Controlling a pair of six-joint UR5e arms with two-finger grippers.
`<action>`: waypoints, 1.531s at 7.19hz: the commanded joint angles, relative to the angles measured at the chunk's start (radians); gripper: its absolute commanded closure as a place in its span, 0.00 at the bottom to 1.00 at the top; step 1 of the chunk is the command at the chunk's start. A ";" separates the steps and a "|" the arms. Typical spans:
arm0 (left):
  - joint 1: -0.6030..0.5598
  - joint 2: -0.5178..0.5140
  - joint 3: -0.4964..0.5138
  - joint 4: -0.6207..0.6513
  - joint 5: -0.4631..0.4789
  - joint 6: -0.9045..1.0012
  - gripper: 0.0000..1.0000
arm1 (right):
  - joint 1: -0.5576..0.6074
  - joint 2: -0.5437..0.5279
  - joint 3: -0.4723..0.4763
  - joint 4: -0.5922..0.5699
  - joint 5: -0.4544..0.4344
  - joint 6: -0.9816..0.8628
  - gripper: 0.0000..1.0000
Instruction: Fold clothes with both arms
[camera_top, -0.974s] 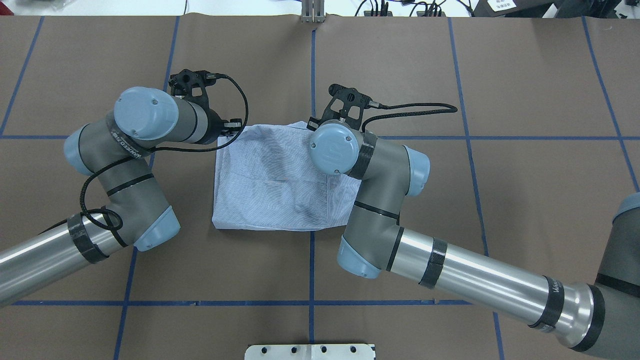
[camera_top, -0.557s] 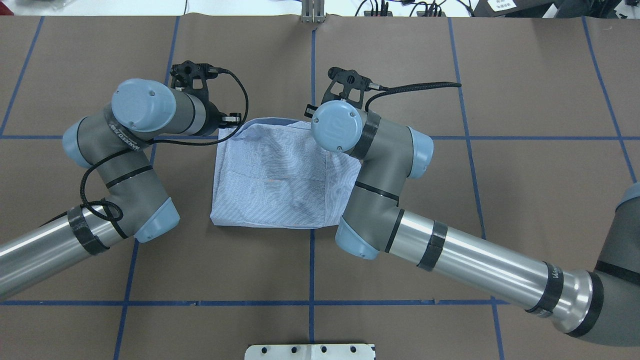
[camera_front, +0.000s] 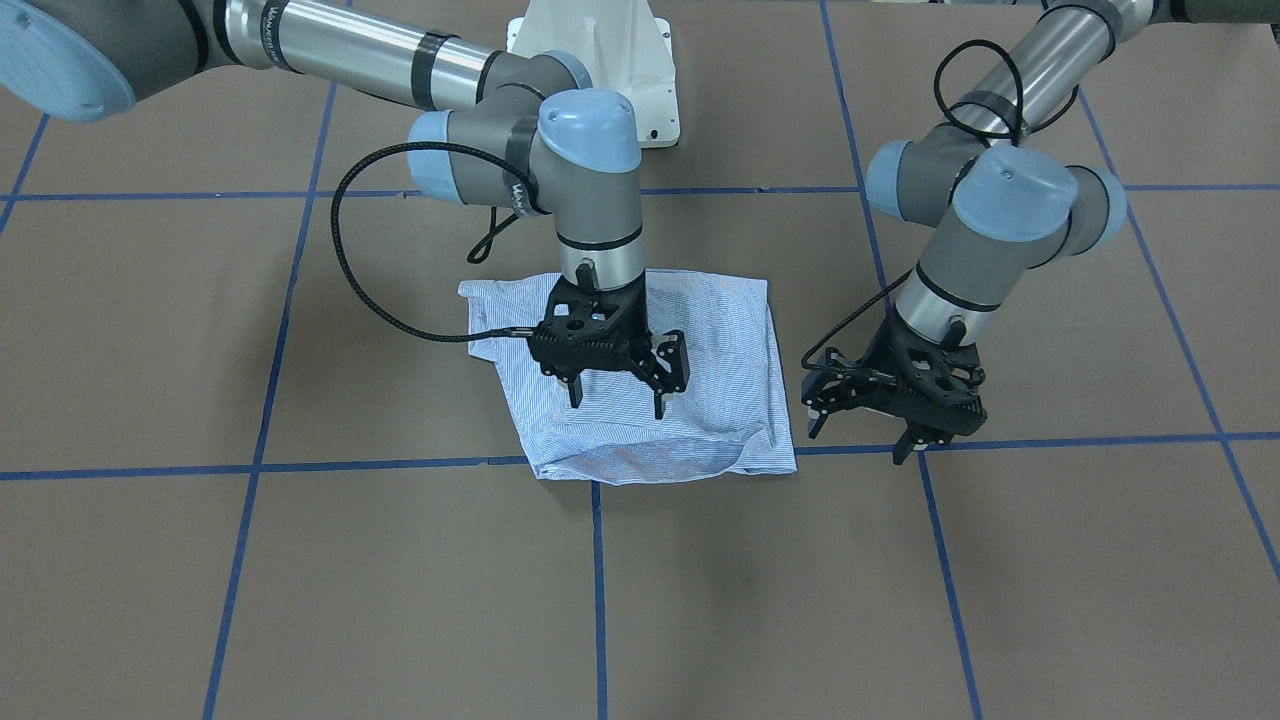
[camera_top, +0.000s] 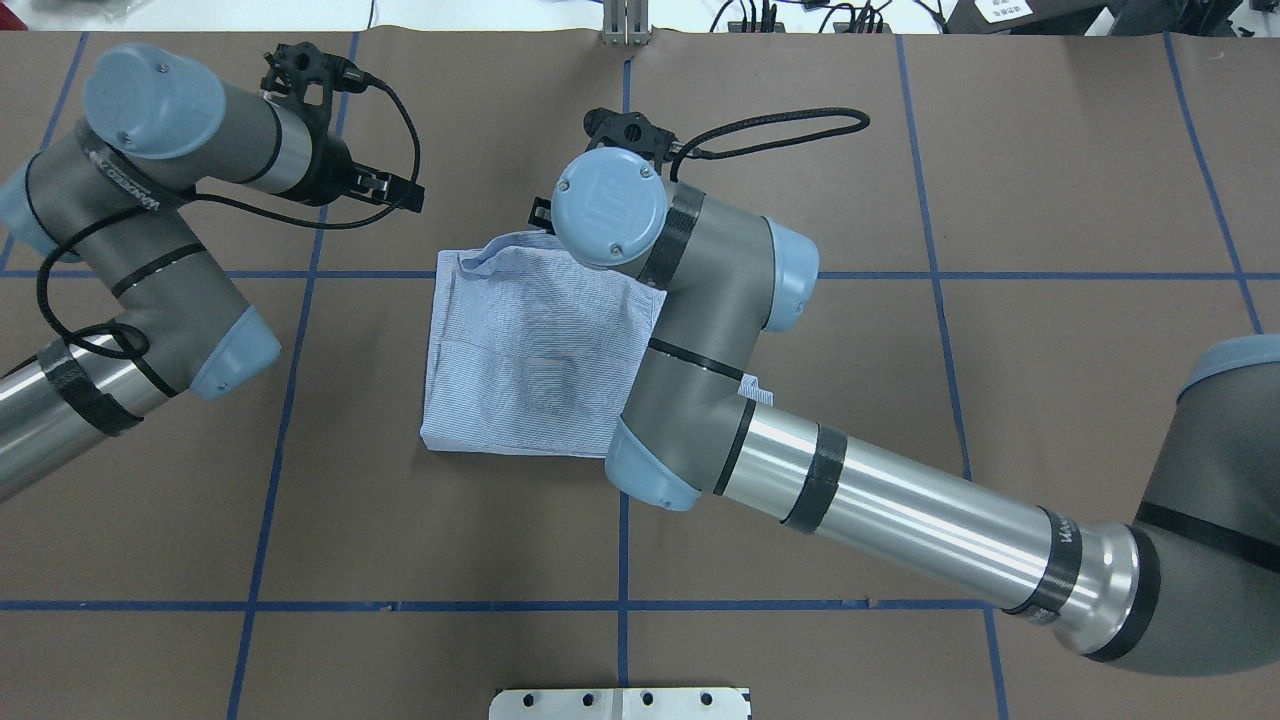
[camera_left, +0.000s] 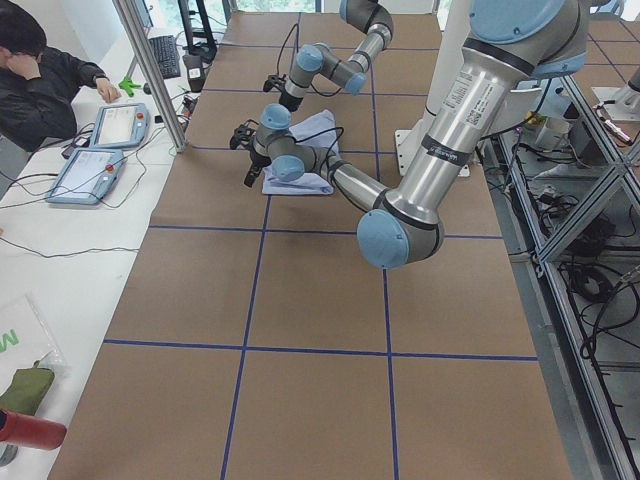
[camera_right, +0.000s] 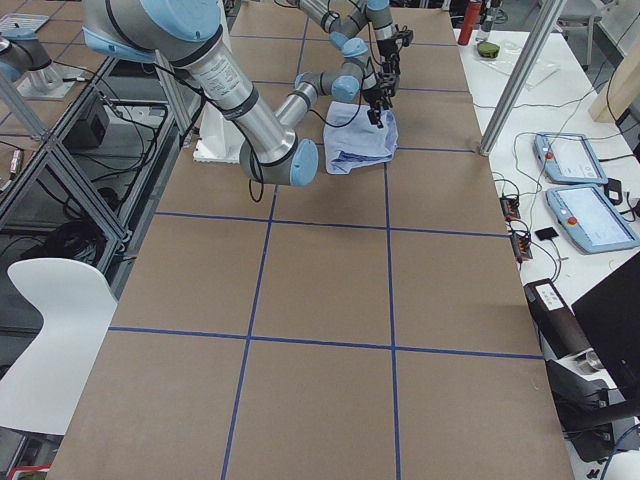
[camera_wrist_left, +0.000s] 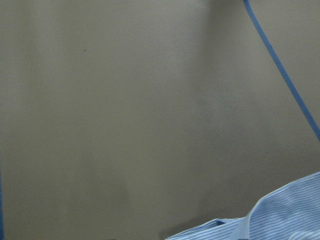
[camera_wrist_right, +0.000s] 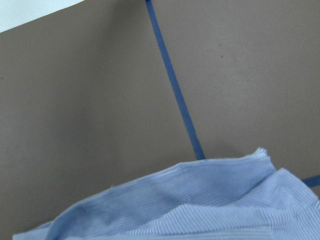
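The soft, finely striped light blue shirt (camera_front: 720, 380) is lying as a rumpled, folded rectangle on the matte brown table cover (camera_front: 300, 560) at mid-frame. In the front-facing view the right gripper (camera_front: 617, 400) is hanging over it and the left gripper (camera_front: 858, 440) is hovering just right of it, both with jaws spread and empty. The overhead view is hiding the right fingers beneath a round blue joint cap (camera_top: 610, 208).

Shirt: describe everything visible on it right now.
The shirt is light blue, finely white-striped cloth, folded into a rough, wrinkled rectangle lying on the brown table, one edge over a blue tape line. A layer curls up on the side away from the robot. The right gripper hangs open over it; contact unclear. The left gripper is open beside it, apart.
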 joint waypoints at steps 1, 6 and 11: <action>-0.017 0.007 0.000 -0.002 -0.012 0.028 0.00 | -0.084 0.011 0.008 -0.087 -0.070 -0.100 0.00; -0.019 0.009 -0.001 -0.001 -0.010 0.016 0.00 | -0.099 -0.061 -0.040 -0.088 -0.192 -0.297 0.00; -0.022 0.014 -0.027 0.002 -0.012 0.016 0.00 | 0.128 -0.047 -0.008 0.021 0.093 -0.295 0.00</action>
